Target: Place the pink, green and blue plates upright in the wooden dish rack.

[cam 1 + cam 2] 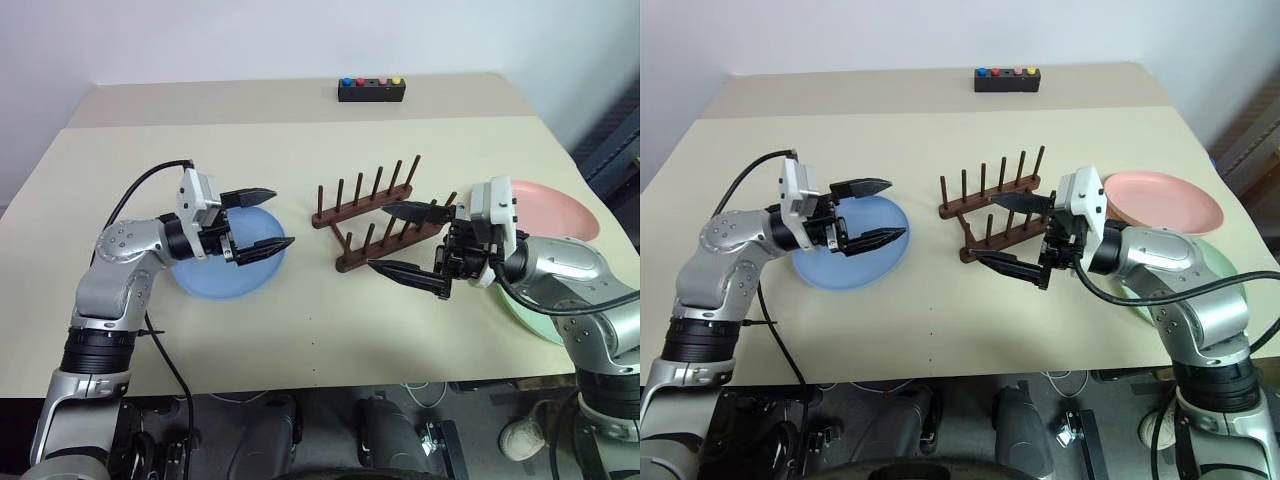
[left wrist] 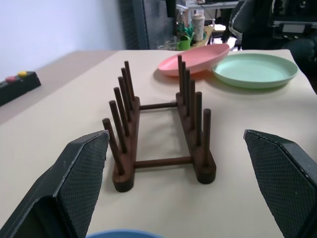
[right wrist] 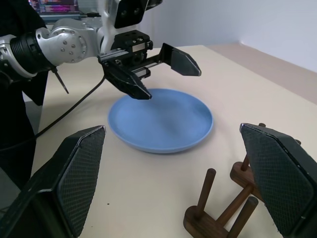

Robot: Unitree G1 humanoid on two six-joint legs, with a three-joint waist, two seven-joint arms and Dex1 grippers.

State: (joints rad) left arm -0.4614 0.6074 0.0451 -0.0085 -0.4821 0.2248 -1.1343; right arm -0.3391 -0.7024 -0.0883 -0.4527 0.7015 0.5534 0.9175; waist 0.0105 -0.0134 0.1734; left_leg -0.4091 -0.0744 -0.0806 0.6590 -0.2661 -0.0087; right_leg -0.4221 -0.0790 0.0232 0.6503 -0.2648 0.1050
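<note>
Dark brown wood forms the dish rack (image 1: 377, 213), which is set near the middle of the beige table (image 1: 300, 330); two parallel base rails are joined by crossbars, and a row of upright pegs is carried on each rail. No plate is held between the pegs.

The blue plate (image 1: 228, 262) is laid flat on the table to the robot's left of the rack, well apart from it. The left gripper (image 1: 264, 219) is positioned over the rim of this plate that faces the rack and is pointed level toward the rack. Its two black fingers are spread wide, side by side, and nothing is held between them. No contact between the fingers and the plate can be confirmed.

The pink plate (image 1: 1162, 200) is located to the robot's right of the rack, toward the far side of the table. In the left wrist view it is seen tilted, with its rim resting over the edge of the green plate (image 2: 254, 70). The green plate is laid flat, nearer the front edge of the table, and is partly covered by the right arm in the head views.

The right gripper (image 1: 1003, 232) is held just in front of the near end of the rack and is pointed level toward the left gripper. Its fingers are likewise fully parted and empty.

A black box (image 1: 371, 90) with blue, red, pink and yellow buttons is placed at the far edge of the table
</note>
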